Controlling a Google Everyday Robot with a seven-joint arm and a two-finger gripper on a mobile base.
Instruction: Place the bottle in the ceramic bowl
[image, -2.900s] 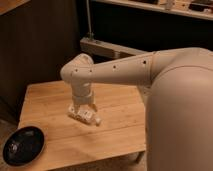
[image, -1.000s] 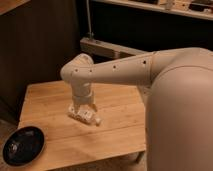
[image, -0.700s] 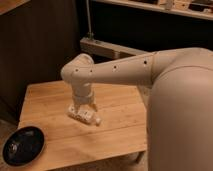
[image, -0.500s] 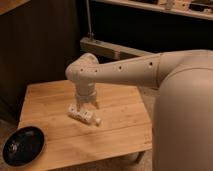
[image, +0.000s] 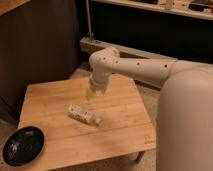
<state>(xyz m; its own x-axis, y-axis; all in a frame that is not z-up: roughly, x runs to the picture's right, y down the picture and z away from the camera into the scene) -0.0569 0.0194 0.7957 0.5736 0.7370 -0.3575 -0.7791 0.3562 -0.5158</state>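
Observation:
The small white bottle (image: 82, 114) lies on its side near the middle of the wooden table (image: 122, 127), cap end pointing to the front right. My gripper (image: 93, 93) hangs from the white arm a little above and behind the bottle, apart from it and holding nothing. The glossy black ceramic bowl (image: 22, 145) sits at the table's front left corner, well to the left of the bottle, with nothing in it.
A dark panel wall (image: 40, 45) stands behind the table on the left. A metal base and shelving (image: 130, 50) run along the back right. My large white arm body (image: 187, 115) fills the right side.
My gripper has moved back and to the right. The bottle stays lying on the table. The bowl has not moved.

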